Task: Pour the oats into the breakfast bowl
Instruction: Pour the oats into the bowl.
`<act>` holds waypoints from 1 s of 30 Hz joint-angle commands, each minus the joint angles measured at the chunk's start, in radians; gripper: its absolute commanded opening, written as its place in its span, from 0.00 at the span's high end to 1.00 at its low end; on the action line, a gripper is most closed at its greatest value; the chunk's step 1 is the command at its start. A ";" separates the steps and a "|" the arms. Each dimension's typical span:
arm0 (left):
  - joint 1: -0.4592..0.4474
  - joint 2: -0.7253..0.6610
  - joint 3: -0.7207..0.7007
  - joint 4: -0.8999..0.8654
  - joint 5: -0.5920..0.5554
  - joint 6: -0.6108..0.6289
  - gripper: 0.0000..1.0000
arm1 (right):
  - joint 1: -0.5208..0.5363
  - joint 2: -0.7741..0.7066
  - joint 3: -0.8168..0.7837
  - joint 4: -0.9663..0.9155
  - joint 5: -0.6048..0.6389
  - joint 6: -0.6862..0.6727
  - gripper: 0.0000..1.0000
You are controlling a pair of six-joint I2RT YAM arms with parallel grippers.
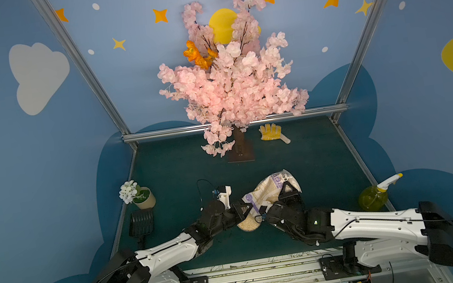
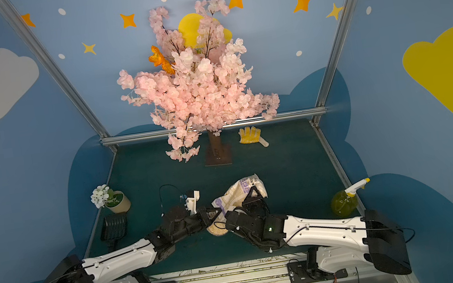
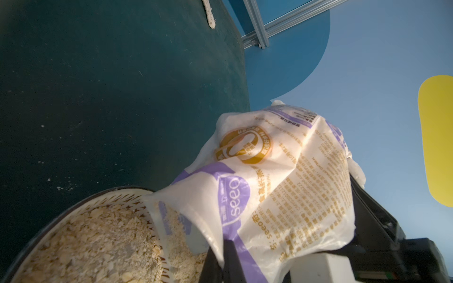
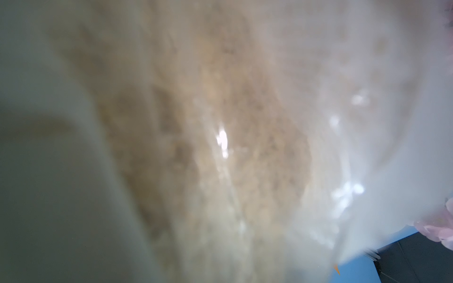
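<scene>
The left end effector (image 3: 221, 259) is pressed together on a fold of the bag of oats (image 3: 282, 183) beside its mouth, right at the rim of the breakfast bowl (image 3: 115, 199). The right end effector (image 1: 287, 190) clamps the bag's raised far end, above and beyond the bowl. The bag slopes down with its open mouth over the bowl, which holds a bed of pale flakes.

Both arms meet over the bowl, so in both top views only a crescent of its near side shows (image 1: 249, 230). Left of the bowl and well apart lie a black slotted scoop (image 1: 141, 222) and, beyond it, a beige flower pot (image 1: 146, 201) with white blooms. Right of the bowl, well apart, stands a yellow-green spray bottle (image 1: 375, 196) near the tabletop's (image 1: 313, 159) side edge. Far behind the bowl are a pink blossom tree (image 1: 229, 87) and a yellow glove (image 1: 271, 132), both by the back rail (image 1: 157, 134).

Only the left wrist view shows the bowl's lattice wall, flakes inside the bag's mouth and crumbs scattered beyond the bowl. The right wrist view is a blur of plastic and beige flakes (image 4: 245, 147), with no jaws visible.

Open green tabletop lies between the bowl and the tree.
</scene>
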 commanded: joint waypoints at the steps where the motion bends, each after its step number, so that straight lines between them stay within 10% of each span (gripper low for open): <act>1: 0.005 0.044 -0.046 -0.097 -0.024 -0.006 0.97 | -0.007 -0.060 0.040 0.265 0.191 -0.042 1.00; 30: -0.005 0.061 -0.053 -0.072 -0.042 -0.015 0.97 | 0.009 -0.056 0.052 0.237 0.184 0.039 1.00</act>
